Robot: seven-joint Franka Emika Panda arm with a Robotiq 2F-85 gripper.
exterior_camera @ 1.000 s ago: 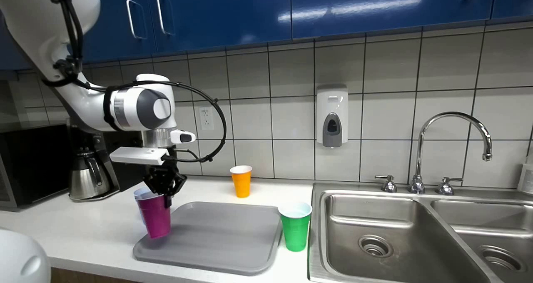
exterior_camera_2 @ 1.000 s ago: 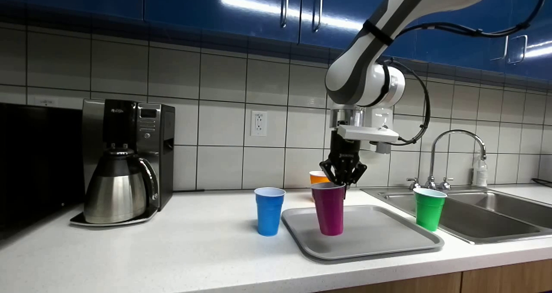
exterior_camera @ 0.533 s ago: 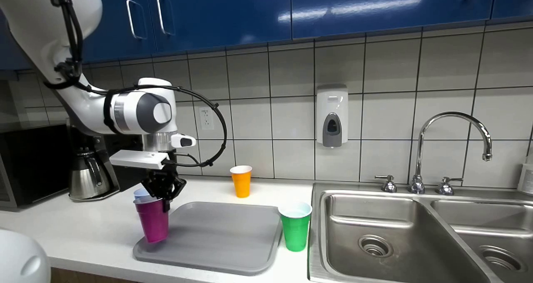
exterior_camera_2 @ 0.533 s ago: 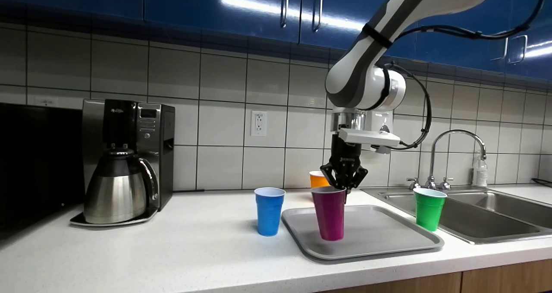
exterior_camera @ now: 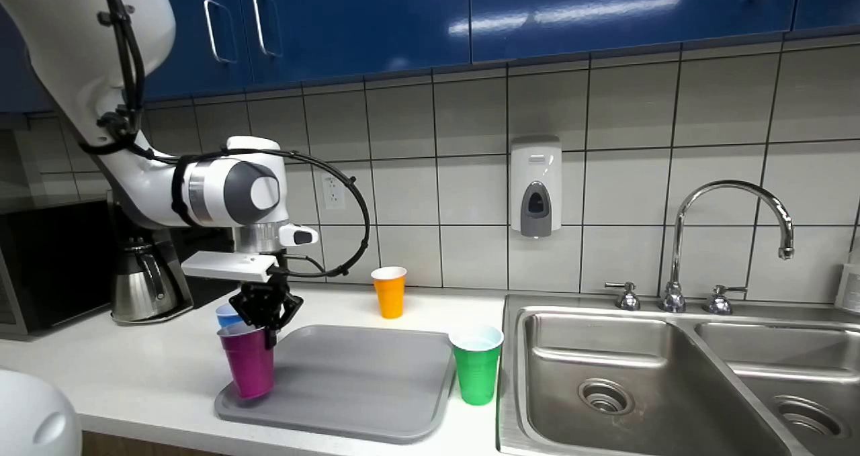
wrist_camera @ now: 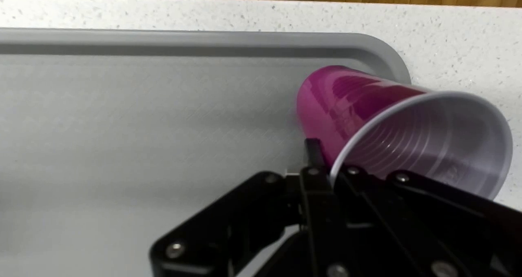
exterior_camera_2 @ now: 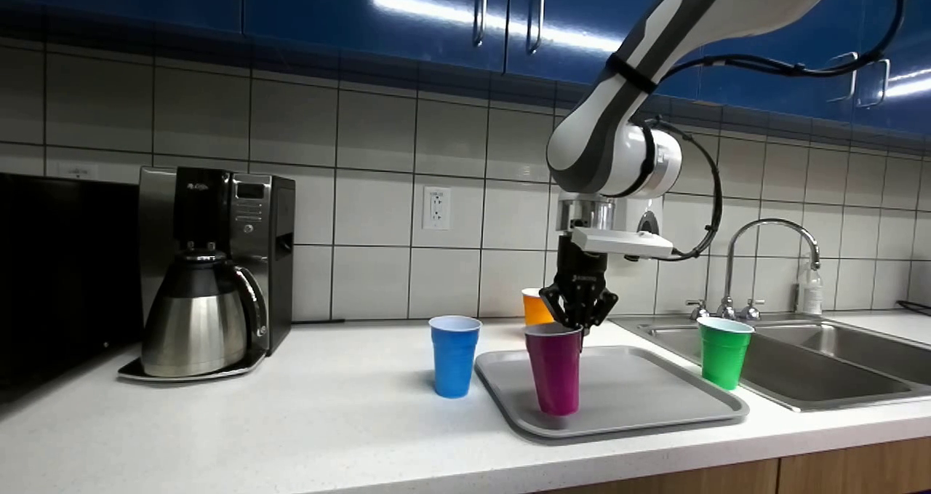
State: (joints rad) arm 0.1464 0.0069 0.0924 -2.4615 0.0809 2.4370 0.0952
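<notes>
My gripper is shut on the rim of a magenta cup, one finger outside the wall and the other inside. The cup, pale inside, hangs nearly upright over a corner of the grey tray; whether its base touches the tray I cannot tell. In an exterior view the gripper stands at the side of the magenta cup that faces the tray's middle. A blue cup is on the counter beside the tray. An orange cup stands behind the tray, and a green cup between tray and sink.
A steel double sink with a tall faucet lies past the green cup. On the opposite side are a coffee maker with its carafe and a dark microwave. Blue cabinets hang above; the counter's front edge is close to the tray.
The arm has come down, lowering the magenta cup closer to the tray. The grip stays as it was, and the tray and the remaining cups have not moved.
</notes>
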